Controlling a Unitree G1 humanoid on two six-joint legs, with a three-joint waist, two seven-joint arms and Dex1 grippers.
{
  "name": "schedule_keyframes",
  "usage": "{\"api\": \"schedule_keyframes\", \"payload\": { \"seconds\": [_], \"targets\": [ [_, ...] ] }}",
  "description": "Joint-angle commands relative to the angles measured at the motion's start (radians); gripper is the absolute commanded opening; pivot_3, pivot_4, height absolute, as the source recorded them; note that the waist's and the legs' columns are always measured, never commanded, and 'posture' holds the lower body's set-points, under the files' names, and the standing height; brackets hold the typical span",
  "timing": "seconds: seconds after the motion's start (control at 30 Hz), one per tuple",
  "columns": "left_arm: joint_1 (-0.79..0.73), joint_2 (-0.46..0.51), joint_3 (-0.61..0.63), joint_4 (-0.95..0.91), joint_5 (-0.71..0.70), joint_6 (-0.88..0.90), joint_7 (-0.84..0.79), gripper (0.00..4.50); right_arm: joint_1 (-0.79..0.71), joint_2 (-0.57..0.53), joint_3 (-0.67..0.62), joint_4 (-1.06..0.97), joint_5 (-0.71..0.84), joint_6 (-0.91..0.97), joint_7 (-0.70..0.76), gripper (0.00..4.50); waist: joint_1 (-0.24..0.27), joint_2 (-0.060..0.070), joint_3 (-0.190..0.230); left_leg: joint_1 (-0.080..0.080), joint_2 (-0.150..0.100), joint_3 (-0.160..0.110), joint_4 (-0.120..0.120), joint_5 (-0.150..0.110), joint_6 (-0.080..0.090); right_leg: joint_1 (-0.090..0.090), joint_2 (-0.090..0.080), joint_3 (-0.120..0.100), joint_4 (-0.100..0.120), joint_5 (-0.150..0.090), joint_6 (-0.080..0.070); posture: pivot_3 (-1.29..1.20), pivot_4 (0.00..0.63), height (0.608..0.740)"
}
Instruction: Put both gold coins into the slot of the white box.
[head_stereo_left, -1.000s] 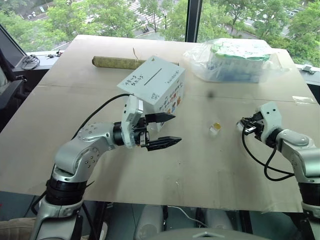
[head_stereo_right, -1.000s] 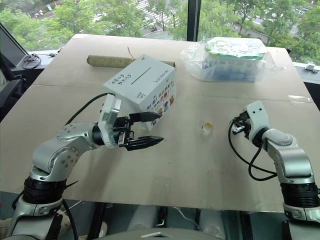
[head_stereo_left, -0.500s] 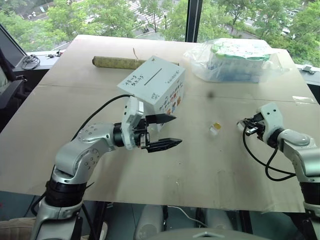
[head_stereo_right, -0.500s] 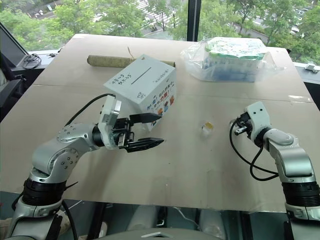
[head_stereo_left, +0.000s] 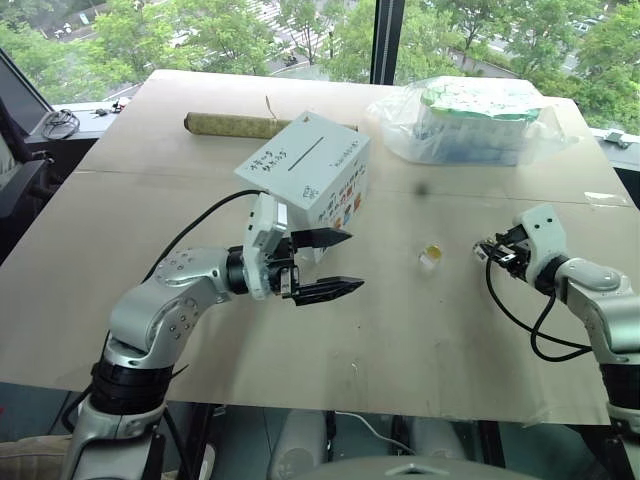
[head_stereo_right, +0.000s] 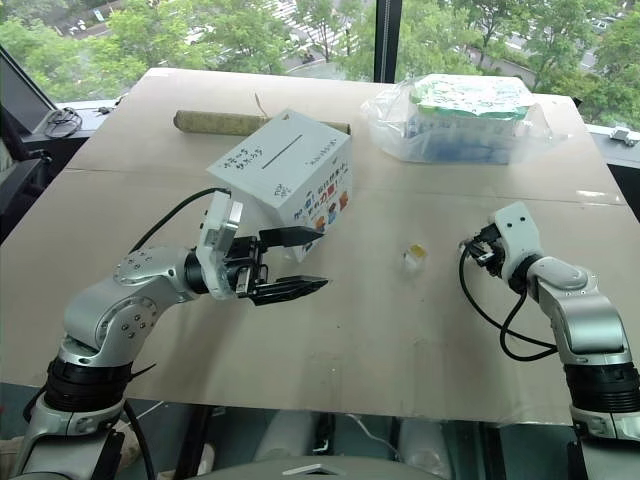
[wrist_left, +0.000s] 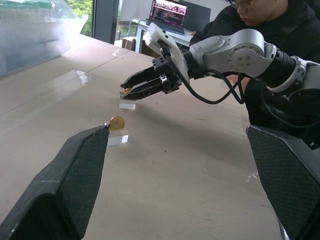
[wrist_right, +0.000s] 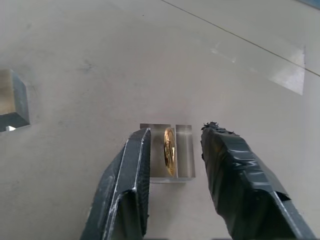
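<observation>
Between the right tool's parted fingers, a shiny gold coin stands on edge in a clear block on the counter, ungripped. The second coin sits in its block mid-counter. Farther off, the left tool gapes wide and empty beside the tilted white box with its dark slot.

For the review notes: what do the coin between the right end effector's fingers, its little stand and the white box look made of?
Coin: probably metal, shiny gold, bright glints along its edge. Stand: clear plastic or acrylic block; the table shows through it. White box: likely matte cardboard, with folded edges, handwriting and printed pictures.
</observation>
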Motion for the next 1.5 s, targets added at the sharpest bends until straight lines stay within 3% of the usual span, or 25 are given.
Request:
{"api": "schedule_keyframes", "payload": {
  "seconds": [0.03, 0.13, 0.23, 0.27, 0.8, 0.83, 1.13, 1.5],
  "targets": [
    [-0.006, 0.005, 0.014, -0.038, -0.005, -0.021, -0.005, 4.5, 0.016, -0.023, -0.039, -0.066, 0.016, 0.023, 0.007, 1.85, 0.0, 0.0, 0.0, 0.0, 0.0, 0.0, 0.0, 0.0, 0.0, 0.0, 0.0, 0.0, 0.0, 0.0, 0.0, 0.0, 0.15, 0.74],
    [-0.006, 0.005, 0.016, -0.037, -0.004, -0.023, -0.005, 4.5, 0.043, -0.046, -0.047, -0.114, 0.021, 0.04, 0.014, 1.85, 0.001, 0.0, 0.0, 0.0, 0.0, 0.0, 0.0, 0.0, 0.0, 0.0, 0.0, 0.0, 0.0, 0.0, 0.0, 0.0, 0.15, 0.74],
    [-0.008, 0.005, 0.014, -0.038, -0.003, -0.023, -0.004, 4.5, 0.071, -0.058, -0.05, -0.143, 0.026, 0.046, 0.017, 1.05, 0.0, 0.0, 0.0, 0.0, 0.0, 0.0, 0.0, 0.0, 0.0, 0.0, 0.0, 0.0, 0.0, 0.0, 0.0, 0.0, 0.15, 0.74],
    [-0.009, 0.004, 0.013, -0.038, -0.003, -0.023, -0.004, 4.5, 0.076, -0.062, -0.048, -0.147, 0.024, 0.045, 0.016, 0.56, 0.0, 0.0, 0.0, 0.0, 0.0, 0.0, 0.0, 0.0, 0.0, 0.0, 0.0, 0.0, 0.0, 0.0, 0.0, 0.0, 0.15, 0.74],
    [-0.023, 0.003, 0.009, -0.042, -0.005, -0.013, 0.006, 4.5, 0.061, -0.063, -0.042, -0.117, 0.008, 0.031, 0.0, 0.56, 0.0, 0.0, 0.0, 0.0, 0.0, 0.0, 0.0, 0.0, 0.0, 0.0, 0.0, 0.0, 0.0, 0.0, 0.0, 0.0, 0.15, 0.74],
    [-0.024, 0.002, 0.009, -0.042, -0.006, -0.012, 0.006, 4.5, 0.06, -0.062, -0.041, -0.116, 0.007, 0.031, 0.0, 0.03, 0.0, 0.0, 0.0, 0.0, 0.0, 0.0, 0.0, 0.0, 0.0, 0.0, 0.0, 0.0, 0.0, 0.0, 0.0, 0.0, 0.15, 0.74],
    [-0.035, 0.0, 0.004, -0.038, -0.008, -0.009, 0.008, 4.5, 0.055, -0.054, -0.041, -0.109, 0.008, 0.03, -0.002, 0.01, 0.0, 0.0, 0.0, 0.0, 0.0, 0.0, 0.0, 0.0, 0.0, 0.0, 0.0, 0.0, 0.0, 0.0, 0.0, 0.0, 0.15, 0.74],
    [-0.041, -0.012, 0.002, -0.03, -0.017, -0.002, 0.012, 4.5, 0.028, -0.032, -0.18, -0.164, 0.148, 0.086, 0.006, 0.01, 0.001, 0.0, 0.0, 0.0, 0.0, 0.0, 0.0, 0.0, 0.0, 0.0, 0.0, 0.0, 0.0, 0.0, 0.0, 0.0, 0.15, 0.74]
  ]
}}
